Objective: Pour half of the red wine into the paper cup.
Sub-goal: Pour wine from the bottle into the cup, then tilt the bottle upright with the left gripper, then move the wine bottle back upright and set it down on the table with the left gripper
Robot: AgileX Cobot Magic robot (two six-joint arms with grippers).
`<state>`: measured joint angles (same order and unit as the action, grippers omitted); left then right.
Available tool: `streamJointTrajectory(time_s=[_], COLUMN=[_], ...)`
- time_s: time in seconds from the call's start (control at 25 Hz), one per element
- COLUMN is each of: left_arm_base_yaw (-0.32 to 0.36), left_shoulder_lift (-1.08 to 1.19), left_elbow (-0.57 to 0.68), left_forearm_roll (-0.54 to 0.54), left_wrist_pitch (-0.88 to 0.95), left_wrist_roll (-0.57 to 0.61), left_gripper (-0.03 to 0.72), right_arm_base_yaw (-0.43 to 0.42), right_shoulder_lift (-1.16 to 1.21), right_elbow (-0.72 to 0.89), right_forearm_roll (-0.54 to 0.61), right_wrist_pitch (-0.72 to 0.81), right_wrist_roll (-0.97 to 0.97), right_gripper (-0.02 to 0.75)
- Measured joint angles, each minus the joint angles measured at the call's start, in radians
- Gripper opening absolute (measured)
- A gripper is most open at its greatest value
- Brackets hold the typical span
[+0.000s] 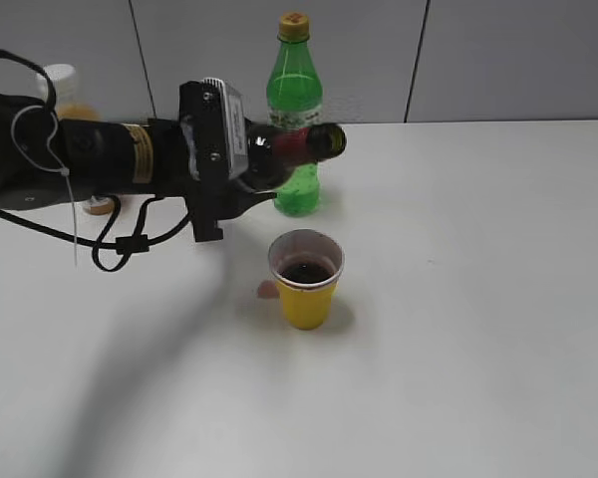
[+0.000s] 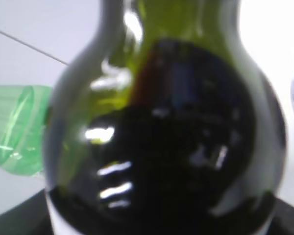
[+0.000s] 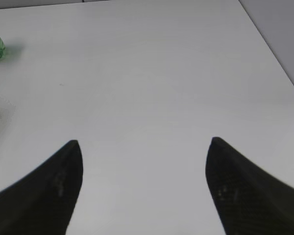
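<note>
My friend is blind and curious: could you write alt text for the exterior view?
A black robot arm's claw holds a dark wine bottle nearly sideways above a yellow paper cup that has dark wine in it. A green soda bottle stands behind on the white table.

Green bottle (image 1: 297, 110) just behind cup (image 1: 306, 279)

wine bottle (image 1: 289, 149) above paper cup (image 1: 306, 279) | soda bottle (image 1: 297, 110) behind
</note>
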<state>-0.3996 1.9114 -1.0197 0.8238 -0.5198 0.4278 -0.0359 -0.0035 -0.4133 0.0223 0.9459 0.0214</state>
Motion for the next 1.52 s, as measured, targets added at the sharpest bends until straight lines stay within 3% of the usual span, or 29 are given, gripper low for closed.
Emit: streamJointTrajectory(time_s=[0.24,0.52,0.64,1.08,1.28,1.52], left_arm_base_yaw=[0.045,0.138,0.169,0.184,0.184,0.184], left_shoulder_lift=[0.013,0.064,0.101,0.208,0.240,0.247], left_elbow=[0.007,0.009,0.009,0.008,0.008,0.008], left_forearm_roll=[-0.022,-0.158,-0.217,-0.351,-0.373,-0.429], left_wrist_pitch=[-0.075,-0.204,-0.294,-0.505,-0.505,-0.510], left_wrist_roll=[-0.256,-0.548,-0.617,-0.647,-0.547,-0.516], left_gripper=[0.544,0.544,0.544,0.544,0.544,0.544], right_arm_base_yaw=[0.000,0.000,0.000,0.000,0.000,0.000], right_shoulder_lift=[0.000,0.000,0.000,0.000,0.000,0.000], right_elbow=[0.000,0.000,0.000,0.000,0.000,0.000], right_forearm_roll=[0.000,0.000,0.000,0.000,0.000,0.000], right_wrist_pitch=[0.000,0.000,0.000,0.000,0.000,0.000], right_wrist_roll=[0.000,0.000,0.000,0.000,0.000,0.000], right_gripper=[0.589,0.589,0.589,0.589,0.589,0.589])
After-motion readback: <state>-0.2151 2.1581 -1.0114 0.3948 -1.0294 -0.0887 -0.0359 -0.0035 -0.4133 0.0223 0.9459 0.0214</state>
